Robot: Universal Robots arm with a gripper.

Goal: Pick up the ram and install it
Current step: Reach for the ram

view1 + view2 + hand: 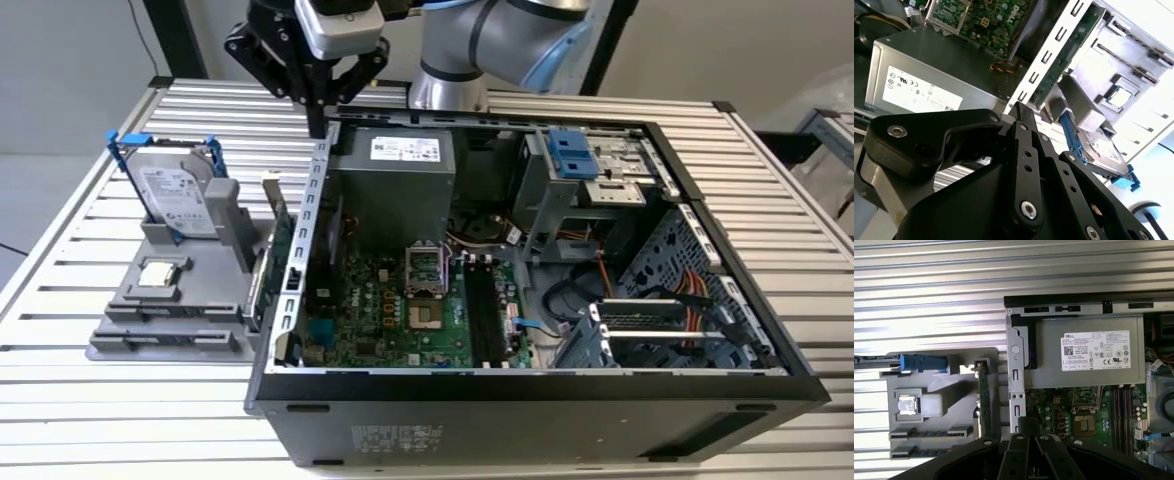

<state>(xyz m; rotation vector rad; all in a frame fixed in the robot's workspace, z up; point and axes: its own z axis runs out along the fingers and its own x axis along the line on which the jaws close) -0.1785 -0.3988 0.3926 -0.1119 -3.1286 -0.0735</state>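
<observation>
The ram (pixel 275 232) sits in the low, long slots at the front of the grey holder (pixel 167 310), just outside the computer case's wall on the exterior view's left. Both wrist views show it too, as a thin strip: ram (pixel 984 400), ram (pixel 1063 59). My gripper (pixel 316 126) hangs above the case's back corner, higher than the ram and farther back in the exterior view. Its black fingers (pixel 1021 117) look pressed together with nothing between them; gripper (pixel 1026 424). The black memory slots (pixel 481 312) lie on the motherboard inside the case.
A silver hard drive (pixel 180 195) in a blue frame stands upright in the holder, and a small square processor chip (pixel 160 272) lies in front of it. The grey power supply (pixel 394 190) and drive cage (pixel 587 170) take up the case's back. The table (pixel 134 400) is ribbed aluminium.
</observation>
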